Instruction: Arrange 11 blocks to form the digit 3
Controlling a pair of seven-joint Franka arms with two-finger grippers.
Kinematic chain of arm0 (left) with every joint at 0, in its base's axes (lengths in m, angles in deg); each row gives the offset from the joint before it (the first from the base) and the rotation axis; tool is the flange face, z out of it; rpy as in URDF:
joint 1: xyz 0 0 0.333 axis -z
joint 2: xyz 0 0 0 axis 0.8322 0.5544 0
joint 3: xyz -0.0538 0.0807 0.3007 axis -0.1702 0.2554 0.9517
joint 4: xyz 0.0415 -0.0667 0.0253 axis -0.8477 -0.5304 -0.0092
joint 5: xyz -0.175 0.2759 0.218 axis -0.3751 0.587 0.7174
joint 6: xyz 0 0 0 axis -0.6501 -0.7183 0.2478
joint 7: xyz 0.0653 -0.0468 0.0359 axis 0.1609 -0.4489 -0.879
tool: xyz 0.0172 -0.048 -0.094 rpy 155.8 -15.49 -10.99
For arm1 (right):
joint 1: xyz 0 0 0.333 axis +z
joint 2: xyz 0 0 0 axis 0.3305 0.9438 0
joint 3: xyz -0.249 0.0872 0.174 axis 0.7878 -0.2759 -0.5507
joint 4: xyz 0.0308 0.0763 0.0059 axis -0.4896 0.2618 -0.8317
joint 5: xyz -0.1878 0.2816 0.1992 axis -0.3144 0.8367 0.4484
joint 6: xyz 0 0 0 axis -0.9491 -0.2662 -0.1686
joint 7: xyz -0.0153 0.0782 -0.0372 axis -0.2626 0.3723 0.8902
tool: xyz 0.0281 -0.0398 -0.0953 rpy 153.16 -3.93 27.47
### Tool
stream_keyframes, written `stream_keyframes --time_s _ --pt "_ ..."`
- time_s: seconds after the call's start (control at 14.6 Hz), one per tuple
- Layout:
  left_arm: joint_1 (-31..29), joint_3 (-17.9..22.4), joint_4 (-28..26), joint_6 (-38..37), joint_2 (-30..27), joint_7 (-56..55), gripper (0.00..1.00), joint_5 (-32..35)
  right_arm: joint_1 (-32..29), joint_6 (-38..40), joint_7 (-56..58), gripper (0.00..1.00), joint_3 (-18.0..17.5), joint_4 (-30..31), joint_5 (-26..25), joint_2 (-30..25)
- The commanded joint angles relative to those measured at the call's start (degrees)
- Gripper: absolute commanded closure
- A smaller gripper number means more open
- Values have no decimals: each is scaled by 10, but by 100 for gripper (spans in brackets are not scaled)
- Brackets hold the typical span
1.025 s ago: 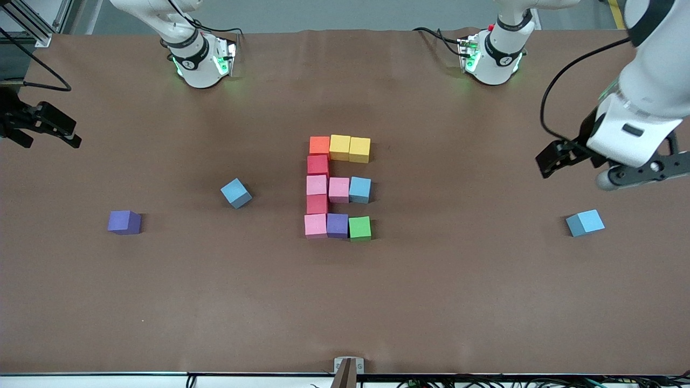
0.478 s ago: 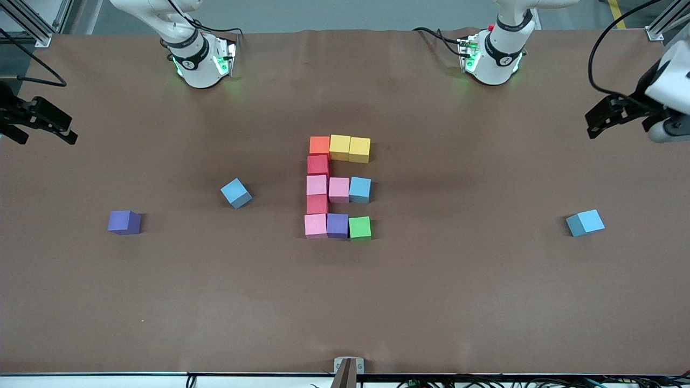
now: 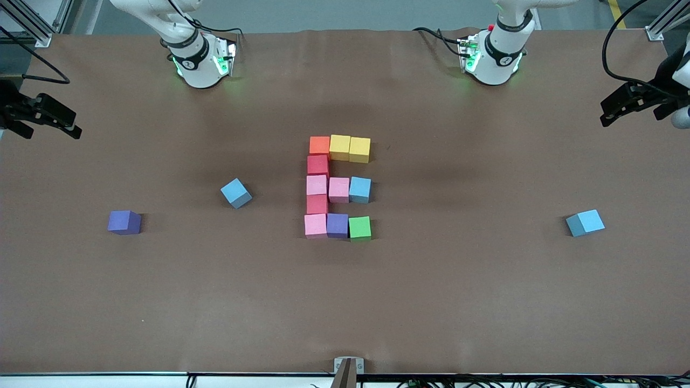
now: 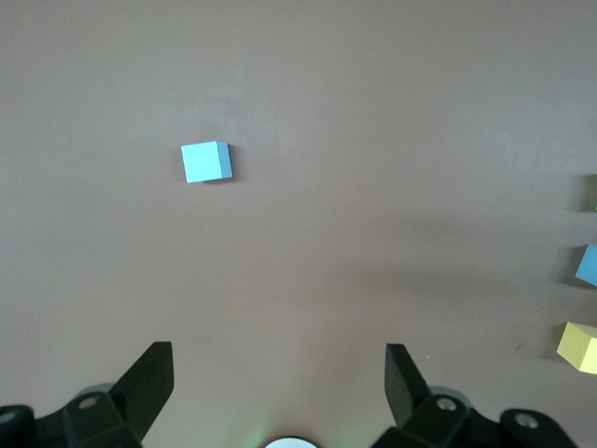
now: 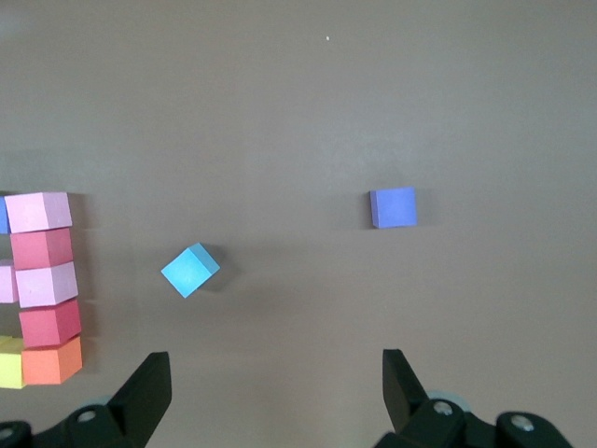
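The blocks form an E-shaped digit 3 [image 3: 337, 187] mid-table. Its bar nearest the bases is orange [image 3: 319, 145] and two yellow [image 3: 349, 148] cubes. The middle bar is two pink cubes [image 3: 327, 187] and a light blue one [image 3: 359, 189]. Pink [image 3: 315, 225], purple [image 3: 337, 225] and green [image 3: 359, 228] make the bar nearest the camera. Single red cubes [image 3: 317, 165] join the bars. My left gripper [image 3: 606, 112] hangs open and empty over its end of the table. My right gripper [image 3: 74, 125] hangs open and empty over the right arm's end.
Three loose cubes lie apart from the figure. A light blue one [image 3: 235, 192] and a purple one [image 3: 124, 222] sit toward the right arm's end. Another light blue one [image 3: 585, 222] sits toward the left arm's end. Bare table top lies under both grippers.
My left gripper has drawn away from the loose light blue cube toward the table's end, staying open. My right gripper has barely shifted. No block has moved.
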Motion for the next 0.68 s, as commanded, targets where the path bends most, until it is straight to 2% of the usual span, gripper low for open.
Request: stream_keyframes --time_s 0.0,0.62 --pt "-6 1 -9 -12 -20 24 0 -12 -1 -6 4 0 -2 4 -2 -8" --pt "-2 -4 -9 -19 -18 53 0 -47 -2 -3 3 0 -1 5 -4 -8"
